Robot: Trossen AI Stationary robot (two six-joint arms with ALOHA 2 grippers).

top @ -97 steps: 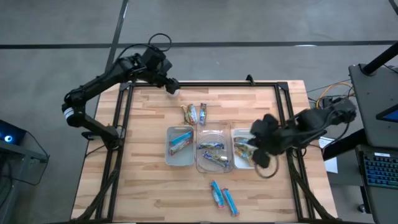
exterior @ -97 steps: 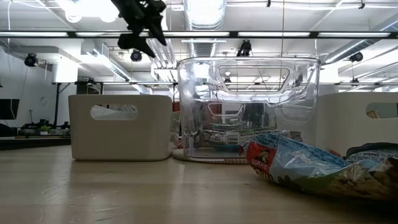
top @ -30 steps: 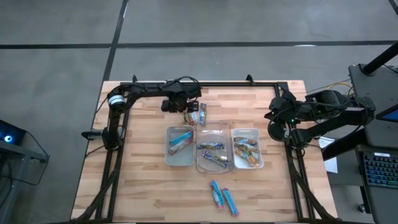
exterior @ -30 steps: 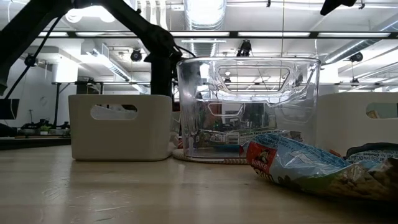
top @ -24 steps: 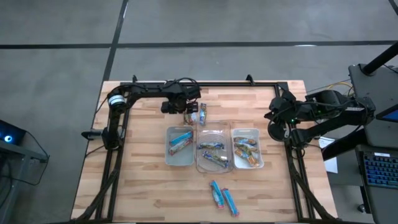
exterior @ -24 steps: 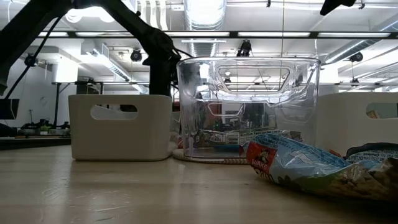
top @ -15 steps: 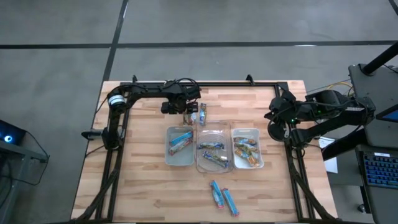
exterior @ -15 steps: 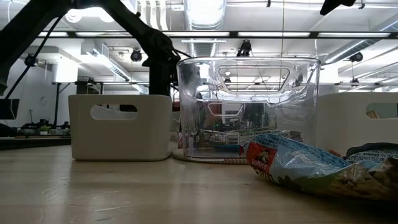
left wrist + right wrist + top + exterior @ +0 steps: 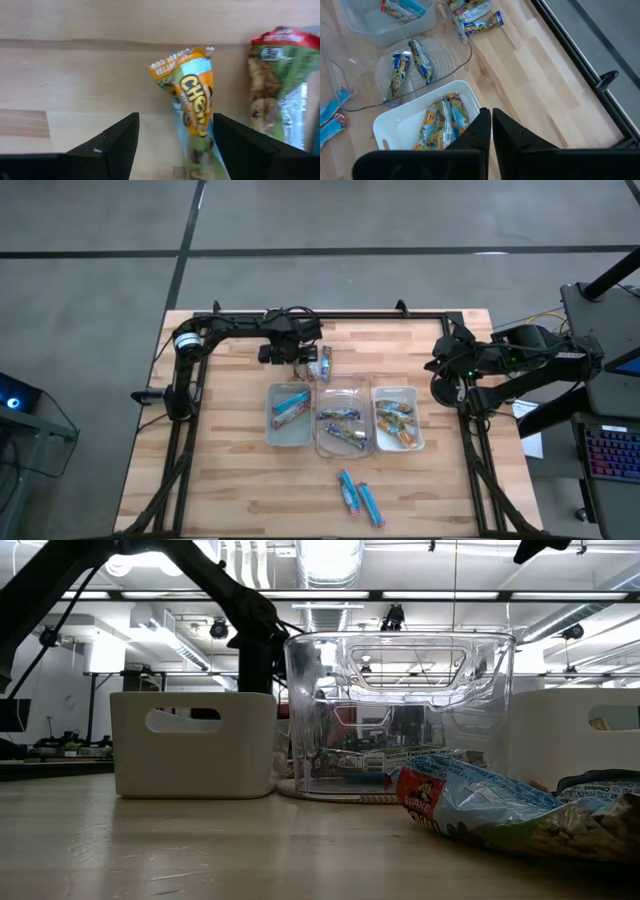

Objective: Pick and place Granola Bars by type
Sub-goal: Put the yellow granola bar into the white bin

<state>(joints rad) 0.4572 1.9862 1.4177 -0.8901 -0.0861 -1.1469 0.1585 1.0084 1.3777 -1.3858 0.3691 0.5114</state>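
Compared with half a second ago, nothing has visibly shifted; three seconds ago the left arm was raised off the table's far-left corner and the right arm hung over the white tray.

Left gripper [image 9: 172, 150] is down at the table [image 9: 230, 470], fingers [image 9: 112, 145] spread wide. Between them lies an orange-wrapped granola bar [image 9: 192, 117], not touching either finger. Just beyond one finger lies a green-wrapped bar [image 9: 277, 85]. In the overhead view this gripper [image 9: 297, 358] sits at the loose cluster of bars [image 9: 318, 364] near the table's far edge.

Nearer the front from that gripper stand three trays in a row: a pale tray [image 9: 272, 430] holding a blue bar [image 9: 290, 405] and a red-and-white one, a clear tray [image 9: 322, 448] holding two bars, and a white tray [image 9: 412, 442] holding several brown-orange bars [image 9: 440, 122]. Two more blue bars [image 9: 358, 496] lie farther toward the front edge.

Right gripper [image 9: 491, 125] waits over the table's right edge, fingers pressed together, with the white tray just ahead of it.
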